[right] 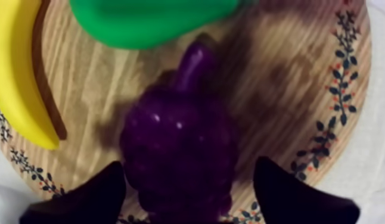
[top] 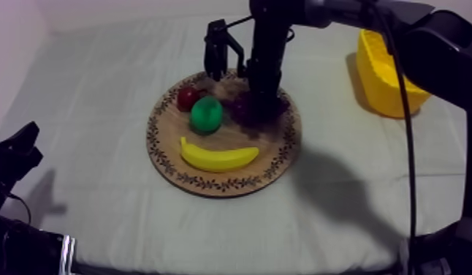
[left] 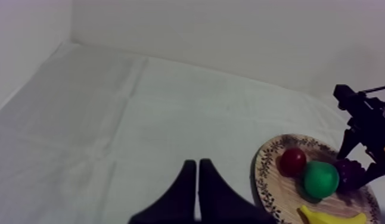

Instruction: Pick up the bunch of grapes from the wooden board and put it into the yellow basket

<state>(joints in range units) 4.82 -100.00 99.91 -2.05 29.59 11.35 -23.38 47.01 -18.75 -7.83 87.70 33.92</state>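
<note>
1. Nearest to me, my left gripper (top: pixel 12 157) sat low at the near left edge of the table, well apart from the fruit. In the left wrist view its fingers (left: pixel 186 184) lay pressed together as a narrow wedge with nothing between them, over the bare grey-white cloth (left: pixel 111 119).
2. The round wooden board (top: pixel 279 157) with its patterned rim lay about the middle of the table. On its near part lay the banana (top: pixel 218 156), curved, both ends turned toward the far side.
3. Just beyond the banana, left of the board's middle, sat the green pear (top: pixel 207 115). The two did not touch.
4. The bunch of grapes (right: pixel 177 137) lay on the board just right of the pear, its stem pointing toward the pear.
5. My right gripper (right: pixel 188 173) was down over the bunch, its arm coming in from the far right. Its fingers (right: pixel 87 199) stood wide apart, one at each side of the grapes. Bare wood showed between the bunch and one finger. The other was right at the bunch's edge, and I could not tell whether it touched. The gripper had hold of nothing.
6. The small red fruit (top: pixel 186 97) sat on the far left part of the board, just beside the pear.
7. The yellow basket (top: pixel 385 80) stood at the far right of the table, well apart from the board and partly behind the right arm.
</note>
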